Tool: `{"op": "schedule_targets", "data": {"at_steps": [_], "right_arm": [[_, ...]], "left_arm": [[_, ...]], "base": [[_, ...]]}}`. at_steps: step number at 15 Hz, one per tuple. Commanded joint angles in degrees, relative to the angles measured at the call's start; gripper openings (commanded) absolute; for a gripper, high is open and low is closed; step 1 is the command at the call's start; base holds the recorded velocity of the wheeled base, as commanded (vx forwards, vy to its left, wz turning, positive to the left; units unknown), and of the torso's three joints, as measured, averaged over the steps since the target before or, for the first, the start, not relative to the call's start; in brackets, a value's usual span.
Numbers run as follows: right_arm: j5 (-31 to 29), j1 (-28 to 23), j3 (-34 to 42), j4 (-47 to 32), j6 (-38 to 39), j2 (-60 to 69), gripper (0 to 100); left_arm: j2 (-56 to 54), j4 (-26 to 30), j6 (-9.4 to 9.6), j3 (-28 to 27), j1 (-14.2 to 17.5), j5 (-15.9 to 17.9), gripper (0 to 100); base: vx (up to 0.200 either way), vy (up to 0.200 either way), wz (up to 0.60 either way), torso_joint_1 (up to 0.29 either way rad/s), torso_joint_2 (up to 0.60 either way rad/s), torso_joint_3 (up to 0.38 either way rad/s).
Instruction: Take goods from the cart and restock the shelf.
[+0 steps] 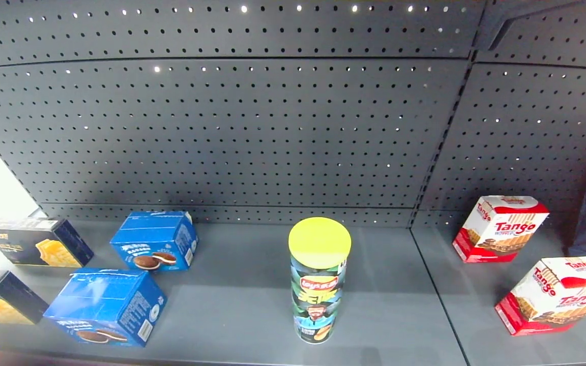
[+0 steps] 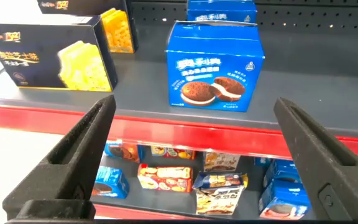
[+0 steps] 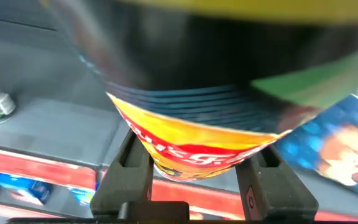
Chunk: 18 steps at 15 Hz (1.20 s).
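L hand, R hand: matte blk, angular wedge shapes.

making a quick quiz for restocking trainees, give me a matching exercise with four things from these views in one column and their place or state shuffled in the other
Column one:
1. left gripper
2. right gripper
3. standing chips can
4. front red wafer box

Column two:
a. upright at the middle of the shelf
b. shut on the held chips can
c. right shelf section, near the front edge
d. open, holding nothing

Pairs: 1-d, 2-b, 3-a, 4-c
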State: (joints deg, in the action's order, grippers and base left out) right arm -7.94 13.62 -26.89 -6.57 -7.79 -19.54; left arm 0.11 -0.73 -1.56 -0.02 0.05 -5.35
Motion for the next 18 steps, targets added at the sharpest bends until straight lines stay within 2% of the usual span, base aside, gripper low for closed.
{"op": "schedule_targets", "data": {"at_steps": [1,3,5,7,9,11,14,18], "right_arm": [[0.03,0.18,-0.35,0.07,-0.12,-0.15,0],[1.52,0.18,-2.64,-0.02,-0.3,-0.94,0],[5.48,0.18,-6.51,-0.11,-0.74,-2.87,0],[12.77,0.27,-7.91,-0.02,-1.26,-4.36,0],[23.23,0.45,-8.62,-0.02,-1.26,-5.77,0],[29.03,0.36,-8.97,-0.02,-1.26,-10.08,0],[30.26,4.22,-10.81,0.68,-1.09,-19.92,0],[27.45,8.53,-10.72,11.32,-1.18,-32.49,0]], "left_arm": [[0.07,-0.06,-0.11,0.02,0.04,-0.01,100],[0.07,-0.06,-0.02,0.02,0.04,-0.01,100],[0.07,-0.06,-0.02,0.02,0.04,-0.01,100],[0.07,-0.06,-0.02,0.02,-0.05,-0.01,100],[0.07,-0.06,-0.02,0.02,0.04,-0.01,100],[0.07,-0.06,-0.02,0.02,0.04,-0.01,100],[0.07,-0.06,-0.02,0.02,0.04,-0.01,100],[0.07,-0.06,-0.02,0.02,0.04,-0.01,100]], "base": [[0.0,0.0,0.0,0.0,0.0,0.0],[0.0,0.0,0.0,0.0,0.0,0.0],[0.0,0.0,0.0,0.0,0.0,0.0],[0.0,0.0,0.0,0.0,0.0,0.0],[0.0,0.0,0.0,0.0,0.0,0.0],[0.0,0.0,0.0,0.0,0.0,0.0],[0.0,0.0,0.0,0.0,0.0,0.0],[0.0,0.0,0.0,0.0,0.0,0.0]]}}
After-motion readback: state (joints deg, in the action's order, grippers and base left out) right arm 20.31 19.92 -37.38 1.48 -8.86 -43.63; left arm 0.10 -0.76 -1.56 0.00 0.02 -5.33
